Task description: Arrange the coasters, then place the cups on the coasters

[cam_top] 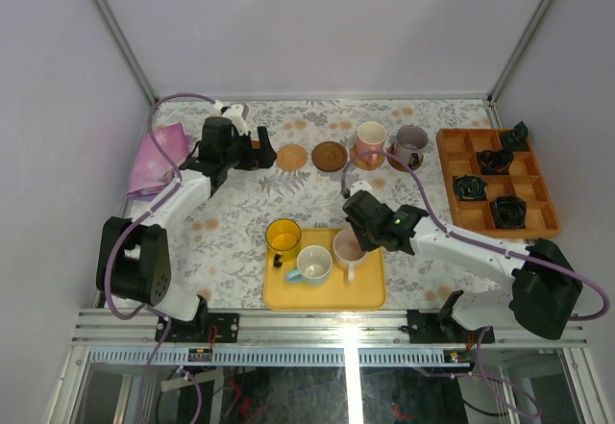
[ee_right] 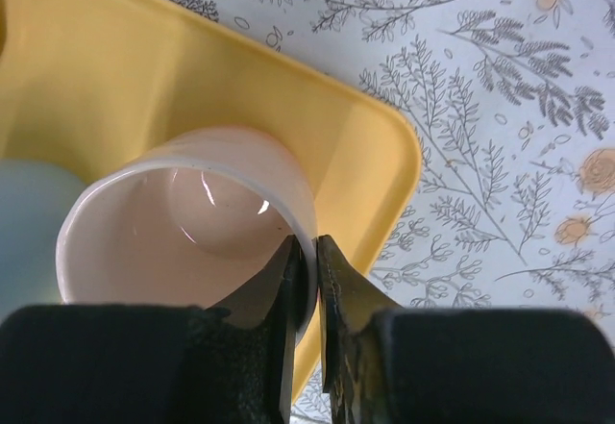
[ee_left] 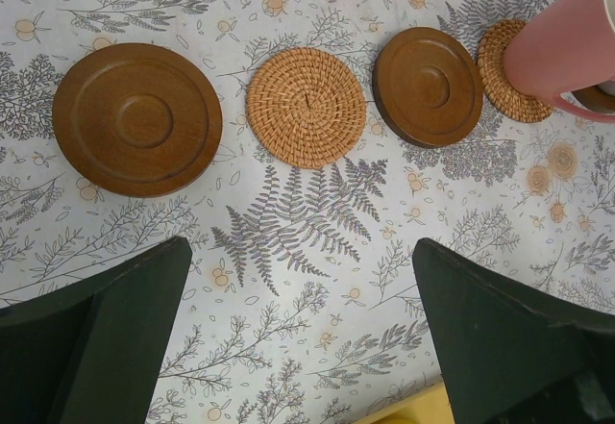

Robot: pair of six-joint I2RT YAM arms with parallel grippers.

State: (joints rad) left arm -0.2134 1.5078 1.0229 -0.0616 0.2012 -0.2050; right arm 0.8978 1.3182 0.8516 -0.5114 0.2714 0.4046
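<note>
We are pinching the pink cup (ee_right: 183,222) by its rim with our right tool (ee_right: 307,251), inside the yellow tray (ee_right: 115,78) at its far right corner. Our left tool (ee_left: 300,251) is hovering spread wide beyond the tray, above the coasters (ee_left: 307,107) lying on the counter (cam_top: 240,212).

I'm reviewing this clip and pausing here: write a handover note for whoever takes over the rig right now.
Left hand: open, empty, above the coaster row.
Right hand: shut on the rim of the pink cup in the tray.
Coasters: in a row at the far side. The left dark coaster, bare tan coaster and middle dark coaster hold nothing.
Done: second pink cup stands on the other tan coaster, grey cup next to it.
To do: pink cup, blue cup and yellow cup, all in the tray, go on the three bare coasters.
</note>
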